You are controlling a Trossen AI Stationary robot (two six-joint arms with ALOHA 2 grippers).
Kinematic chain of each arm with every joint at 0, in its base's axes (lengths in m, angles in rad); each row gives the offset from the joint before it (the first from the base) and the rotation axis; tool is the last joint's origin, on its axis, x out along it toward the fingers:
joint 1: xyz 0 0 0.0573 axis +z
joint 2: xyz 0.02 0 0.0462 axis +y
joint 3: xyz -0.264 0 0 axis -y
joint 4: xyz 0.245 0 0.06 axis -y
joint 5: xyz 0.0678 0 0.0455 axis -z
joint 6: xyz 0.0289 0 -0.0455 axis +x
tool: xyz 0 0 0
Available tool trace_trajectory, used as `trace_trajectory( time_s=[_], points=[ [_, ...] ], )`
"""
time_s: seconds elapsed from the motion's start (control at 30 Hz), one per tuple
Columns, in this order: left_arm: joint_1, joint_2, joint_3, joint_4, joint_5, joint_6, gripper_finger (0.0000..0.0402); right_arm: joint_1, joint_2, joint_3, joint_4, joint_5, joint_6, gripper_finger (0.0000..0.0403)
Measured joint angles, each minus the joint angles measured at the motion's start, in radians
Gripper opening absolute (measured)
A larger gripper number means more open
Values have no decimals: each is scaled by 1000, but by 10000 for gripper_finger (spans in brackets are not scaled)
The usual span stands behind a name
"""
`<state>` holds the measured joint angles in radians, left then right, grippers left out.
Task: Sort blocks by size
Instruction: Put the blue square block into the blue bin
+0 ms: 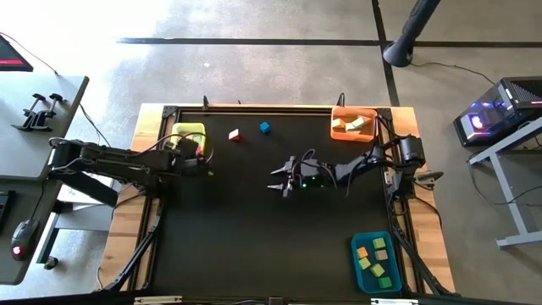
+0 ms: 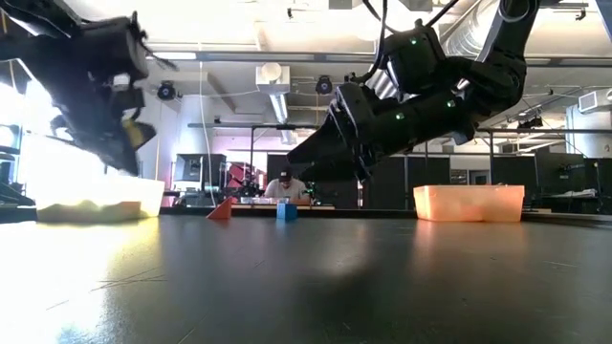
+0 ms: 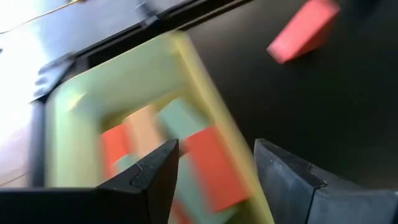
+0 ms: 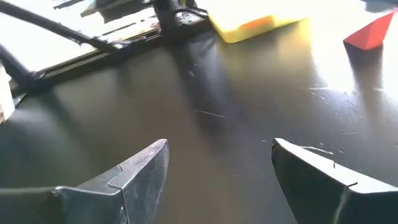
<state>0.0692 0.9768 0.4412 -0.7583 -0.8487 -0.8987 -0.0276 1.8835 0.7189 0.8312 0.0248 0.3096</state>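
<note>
Left gripper (image 3: pixel 214 171) open over the yellow bin (image 3: pixel 68 124), a red block (image 3: pixel 214 165) below it; lift straight clear, while open right gripper (image 1: pixel 279 180) reaches for the loose red block (image 1: pixel 234 134) ahead.

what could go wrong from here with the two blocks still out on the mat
1. The small red wooden block and the small blue wooden cube lie close together; the open right gripper, closing on one, could nudge the other.
2. The left gripper hangs open over the yellow plastic bin, right by its rim, so pulling away might clip and shift the bin.
3. Both arms reach toward the same stretch of black mat and could cross paths.
</note>
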Motion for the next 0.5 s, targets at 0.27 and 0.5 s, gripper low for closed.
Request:
trace_trajectory(
  time_s=[0.27, 0.5],
  points=[
    [-12, 21, -1, 474, 132, 313, 195, -51, 0, 2, -130, 120, 91, 279],
    [-13, 95, -7, 713, 218, 506, 195, -167, 1, 236, -480, 192, -110, 279]
  ],
)
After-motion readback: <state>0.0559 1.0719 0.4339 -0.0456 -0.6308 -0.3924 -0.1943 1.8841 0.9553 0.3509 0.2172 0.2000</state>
